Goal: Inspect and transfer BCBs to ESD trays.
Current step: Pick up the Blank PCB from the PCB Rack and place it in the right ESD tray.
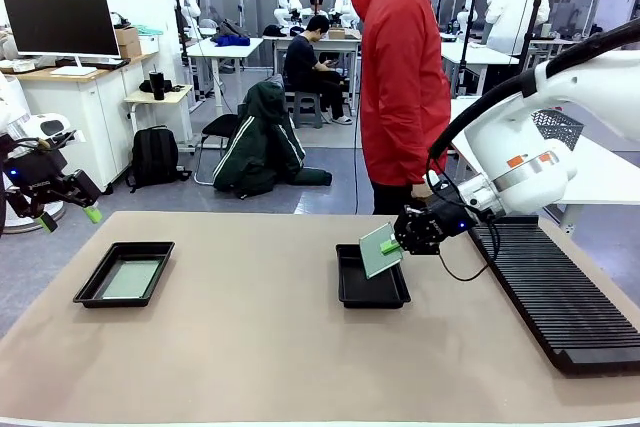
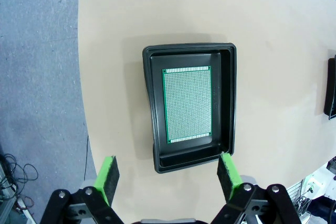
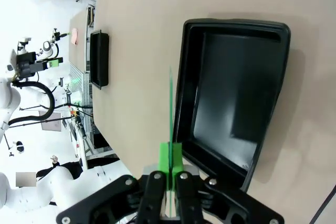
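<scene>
Two black ESD trays lie on the tan table. The left tray holds one pale green BCB lying flat. My left gripper hovers open off the table's left edge, above and short of that tray, with nothing between its pads. My right gripper is shut on the edge of a second BCB. It holds the board tilted over the middle tray, whose floor is bare. The right wrist view shows the held board edge-on, above the tray's near rim.
A long black ribbed rack runs along the table's right side. A person in a red jacket stands at the far edge behind the middle tray. A grey mesh basket sits behind my right arm. Bare tabletop lies between the trays.
</scene>
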Robot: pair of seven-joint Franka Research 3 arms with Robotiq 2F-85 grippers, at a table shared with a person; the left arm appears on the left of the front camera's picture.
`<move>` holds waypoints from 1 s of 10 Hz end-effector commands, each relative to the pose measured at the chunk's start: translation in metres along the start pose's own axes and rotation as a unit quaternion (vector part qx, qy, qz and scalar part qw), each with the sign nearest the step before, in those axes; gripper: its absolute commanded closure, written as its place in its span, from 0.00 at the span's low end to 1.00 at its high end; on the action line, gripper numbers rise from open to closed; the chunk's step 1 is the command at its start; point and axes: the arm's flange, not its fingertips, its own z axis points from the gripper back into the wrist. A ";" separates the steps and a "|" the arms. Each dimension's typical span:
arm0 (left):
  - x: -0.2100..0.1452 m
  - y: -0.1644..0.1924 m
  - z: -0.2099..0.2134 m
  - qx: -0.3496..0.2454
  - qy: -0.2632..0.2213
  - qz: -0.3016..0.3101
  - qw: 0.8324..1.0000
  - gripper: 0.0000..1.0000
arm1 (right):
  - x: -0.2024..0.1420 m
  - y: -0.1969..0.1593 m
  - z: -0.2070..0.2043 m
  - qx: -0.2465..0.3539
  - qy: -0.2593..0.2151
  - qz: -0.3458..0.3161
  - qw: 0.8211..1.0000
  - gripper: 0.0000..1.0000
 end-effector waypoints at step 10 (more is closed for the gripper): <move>0.000 0.001 -0.002 0.001 -0.004 0.003 1.000 0.00 | -0.001 -0.009 -0.059 -0.040 -0.031 -0.010 0.999 0.97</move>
